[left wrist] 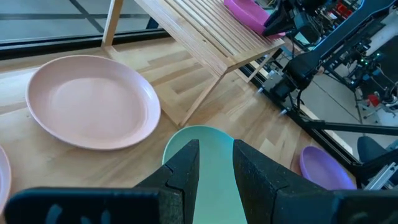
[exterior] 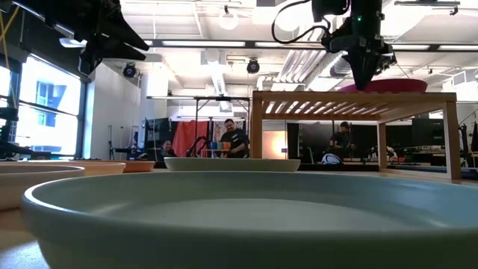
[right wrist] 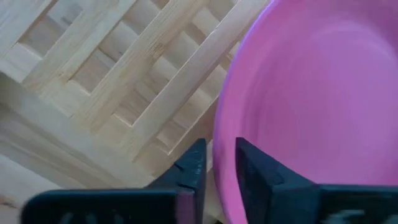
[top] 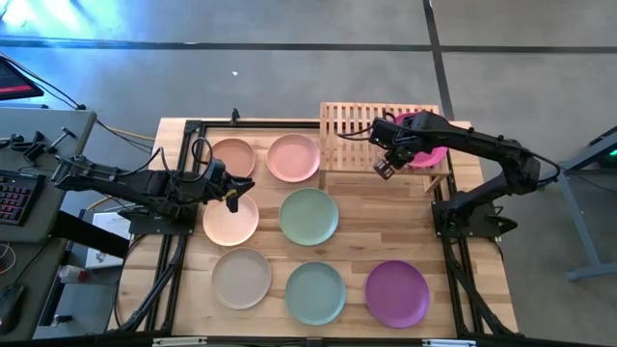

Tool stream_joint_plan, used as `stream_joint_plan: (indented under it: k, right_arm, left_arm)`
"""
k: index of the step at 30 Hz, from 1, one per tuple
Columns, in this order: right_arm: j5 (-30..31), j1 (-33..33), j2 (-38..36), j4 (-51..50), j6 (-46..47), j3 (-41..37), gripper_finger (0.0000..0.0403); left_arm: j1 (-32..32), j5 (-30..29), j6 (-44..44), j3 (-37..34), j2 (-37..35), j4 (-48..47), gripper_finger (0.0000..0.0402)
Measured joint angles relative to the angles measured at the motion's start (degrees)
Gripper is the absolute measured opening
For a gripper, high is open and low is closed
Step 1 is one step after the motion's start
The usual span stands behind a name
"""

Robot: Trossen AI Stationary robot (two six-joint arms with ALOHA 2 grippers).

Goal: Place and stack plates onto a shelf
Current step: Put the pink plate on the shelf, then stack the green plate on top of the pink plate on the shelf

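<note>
Resting on the right end of the shelf (top: 362, 135), a round matte magenta plate (top: 429, 152) is seen.
Its rim sits between the right gripper's (top: 384, 166) slightly parted jaws; the shelf's left half lies bare. The left gripper (top: 234, 196), parted and empty, hovers over a peach plate (top: 228, 222).

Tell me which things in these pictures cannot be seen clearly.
- Magenta plate on the shelf: the right arm covers most of it in the high view, so whether it is one plate or a stack is unclear.
- Right tool: the right wrist view does not settle whether it touches the plate's rim.
</note>
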Motion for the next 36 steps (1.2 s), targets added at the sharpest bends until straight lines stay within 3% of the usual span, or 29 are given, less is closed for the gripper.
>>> stream_joint_plan:
  k: [9, 15, 22, 36]
  right_arm:
    - [-1.33, 0.0, 0.02, 0.15, -0.04, 3.2, 0.0123]
    - [-2.25, 0.0, 0.02, -1.25, 1.64, 10.03, 0.0126]
    - [-2.67, 0.02, 0.02, -1.74, 5.36, 17.45, 0.0126]
    - [-2.37, 0.02, 0.04, -2.53, 8.45, 21.75, 0.0126]
  left_arm:
    - [0.0, 0.01, 0.7, 0.0, 0.01, 0.0, 0.0085]
    - [0.4, 0.28, 4.19, 0.0, 0.0, 0.0, 0.0085]
    - [4.29, 6.55, 7.78, 0.4, 0.02, -0.11, 0.0085]
    - [14.37, 13.5, 9.42, 12.44, 2.39, -13.67, 0.0085]
